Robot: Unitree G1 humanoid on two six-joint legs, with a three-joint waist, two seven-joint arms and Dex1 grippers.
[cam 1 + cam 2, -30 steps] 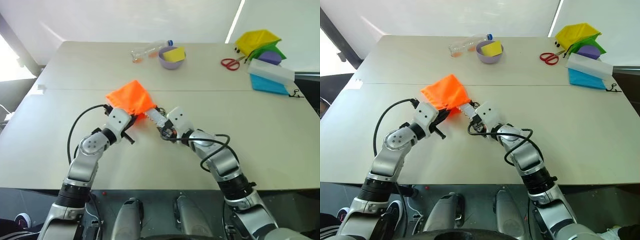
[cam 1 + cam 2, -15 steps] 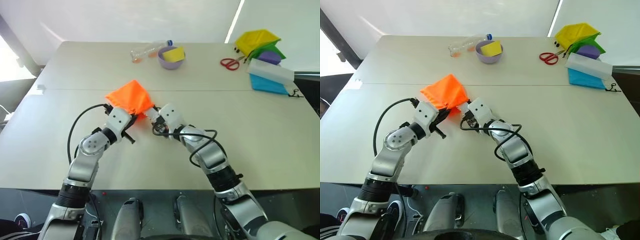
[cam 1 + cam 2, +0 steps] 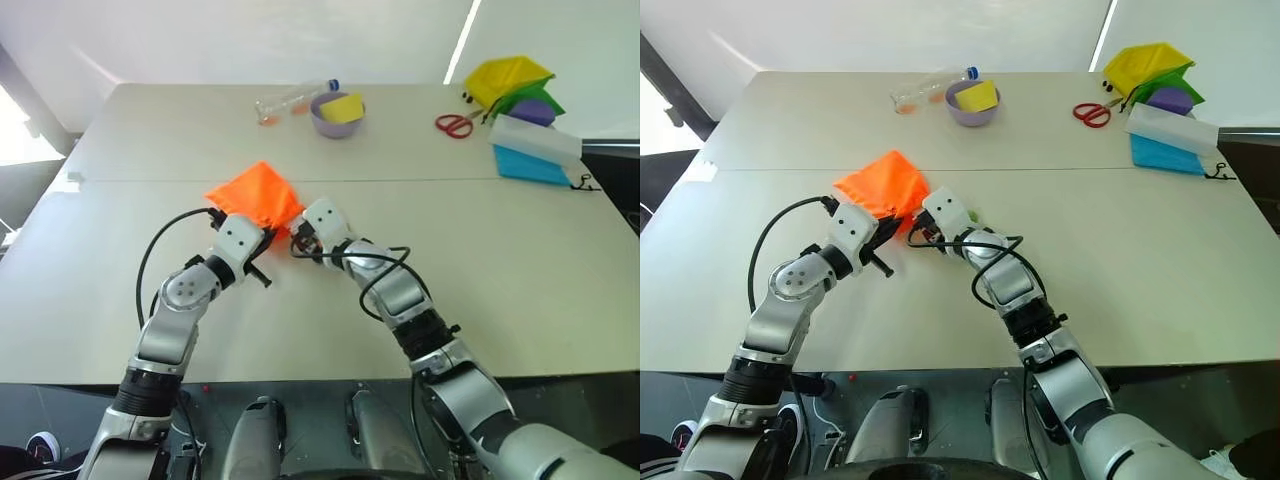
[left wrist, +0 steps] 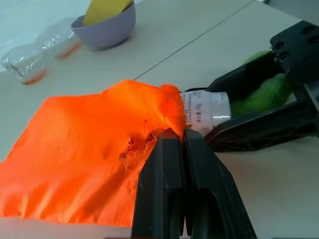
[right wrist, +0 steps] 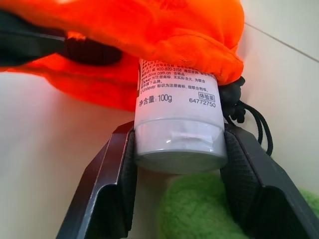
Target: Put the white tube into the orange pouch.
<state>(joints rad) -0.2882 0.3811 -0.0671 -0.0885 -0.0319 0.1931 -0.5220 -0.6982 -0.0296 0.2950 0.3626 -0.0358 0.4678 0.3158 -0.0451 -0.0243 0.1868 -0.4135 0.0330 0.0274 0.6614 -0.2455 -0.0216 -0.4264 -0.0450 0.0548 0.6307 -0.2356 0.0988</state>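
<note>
White plastic, the white tube [image 5: 178, 130] sits clamped at its cap end between the fingers of the right claw [image 5: 179, 164], its far end already inside the mouth of the orange pouch [image 4: 89, 154]. The left claw [image 4: 178, 144] is clenched on the pouch's rim, just beside the tube. The pouch lies on the table [image 3: 520, 270], its dark cord [image 5: 251, 119] trailing beside a green fuzzy thing [image 5: 199, 209] under the right claw. Far back, a lilac bowl [image 3: 336, 122] holds a yellow piece [image 3: 345, 105], with a clear bottle [image 3: 290, 100] next to it.
</note>
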